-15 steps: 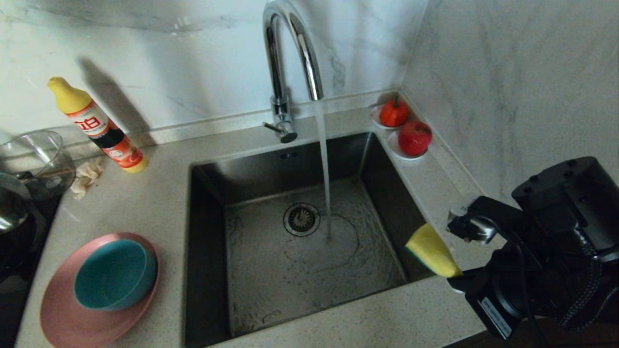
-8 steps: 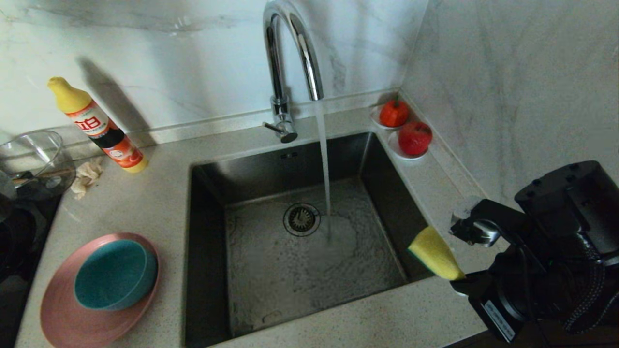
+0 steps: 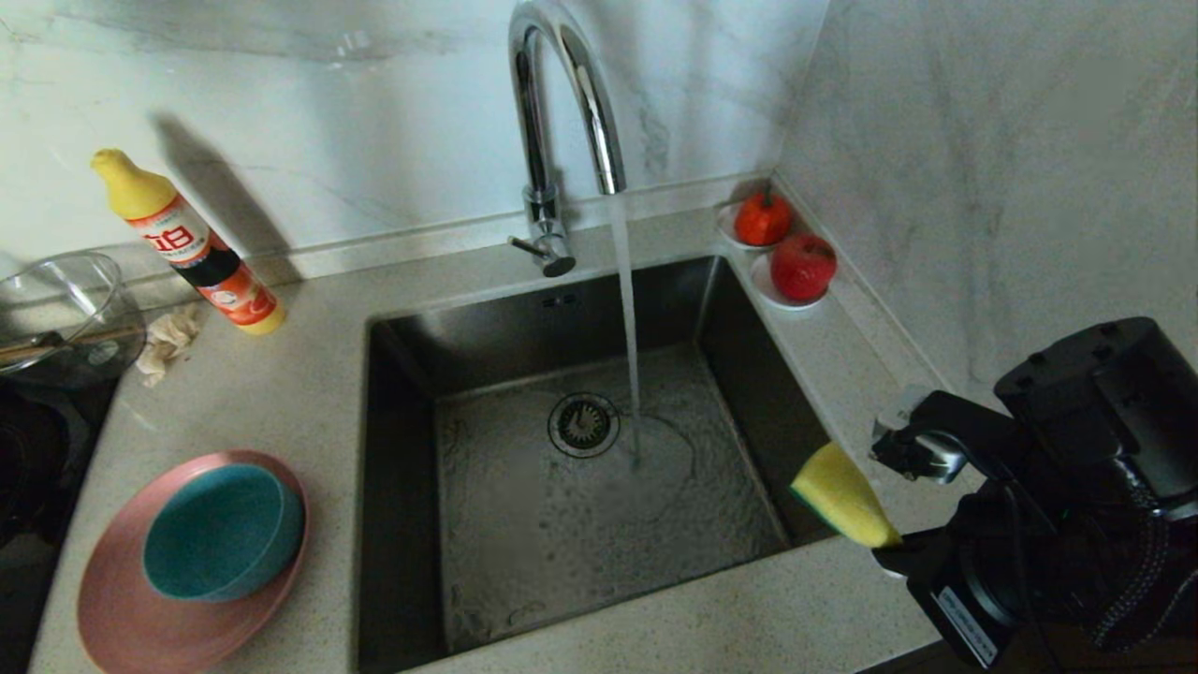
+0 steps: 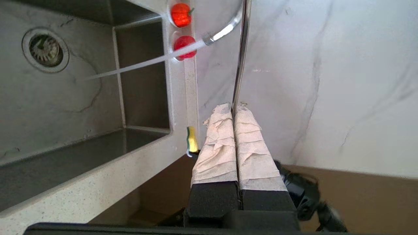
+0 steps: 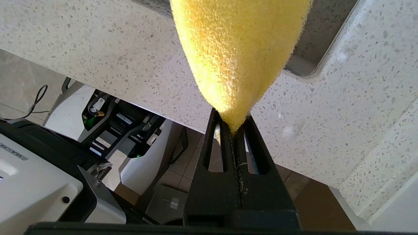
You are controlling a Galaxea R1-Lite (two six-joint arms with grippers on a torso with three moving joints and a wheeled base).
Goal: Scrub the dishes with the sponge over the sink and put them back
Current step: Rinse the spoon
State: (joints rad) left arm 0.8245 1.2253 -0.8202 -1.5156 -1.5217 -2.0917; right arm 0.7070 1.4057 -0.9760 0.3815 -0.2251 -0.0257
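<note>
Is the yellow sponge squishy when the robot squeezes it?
Probably yes. The right gripper pinches the sponge down to a thin wedge while the free end bulges wide, so it looks soft. It likely weighs little, since it sticks out without drooping.

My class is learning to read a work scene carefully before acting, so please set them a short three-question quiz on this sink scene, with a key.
1. True or false: water is running from the tap into the sink.
2. What does the right tool grip? A) a cloth B) the sponge C) a bottle
3. Fill the gap: the teal bowl sits on the pink ____.

Key: 1 true. 2 B, pinched by one end beside the sink's right edge. 3 plate.
</note>
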